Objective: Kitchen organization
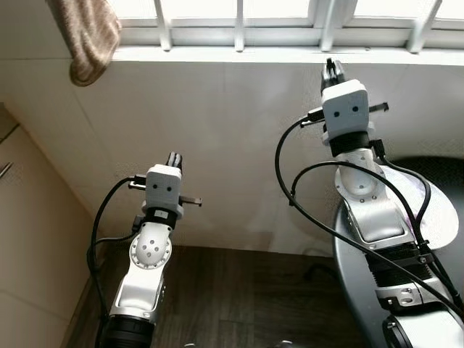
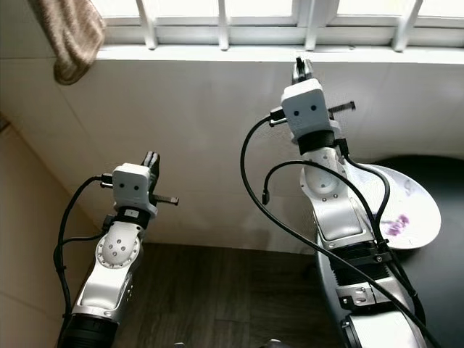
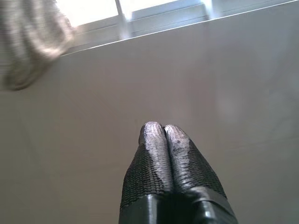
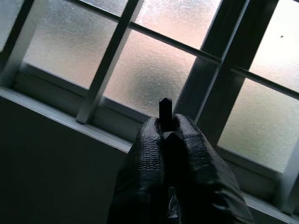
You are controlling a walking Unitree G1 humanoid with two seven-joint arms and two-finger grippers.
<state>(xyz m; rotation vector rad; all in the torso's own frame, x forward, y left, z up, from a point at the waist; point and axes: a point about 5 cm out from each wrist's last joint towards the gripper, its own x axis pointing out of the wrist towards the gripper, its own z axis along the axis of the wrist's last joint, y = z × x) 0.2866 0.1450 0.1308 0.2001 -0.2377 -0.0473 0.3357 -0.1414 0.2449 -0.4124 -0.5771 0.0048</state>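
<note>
Honestly it looks like the organizing hasn't really started. Left gripper (image 1: 174, 158) sits lower left of the frame, fingers pressed together on nothing, facing the white wall (image 1: 232, 138). Right gripper (image 1: 333, 70) is up by the window (image 1: 239, 22), pinching a small dark piece I can't identify. A white plate (image 2: 417, 210) waits on the dark table (image 2: 442, 290) at right; a towel (image 1: 87, 36) hangs upper left.

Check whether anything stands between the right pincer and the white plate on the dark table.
No separate object does. The right pincer is raised by the window sill, shut; the white plate lies lower on the dark table, beside that arm. Only the arm's own black cables cross before the plate.
</note>
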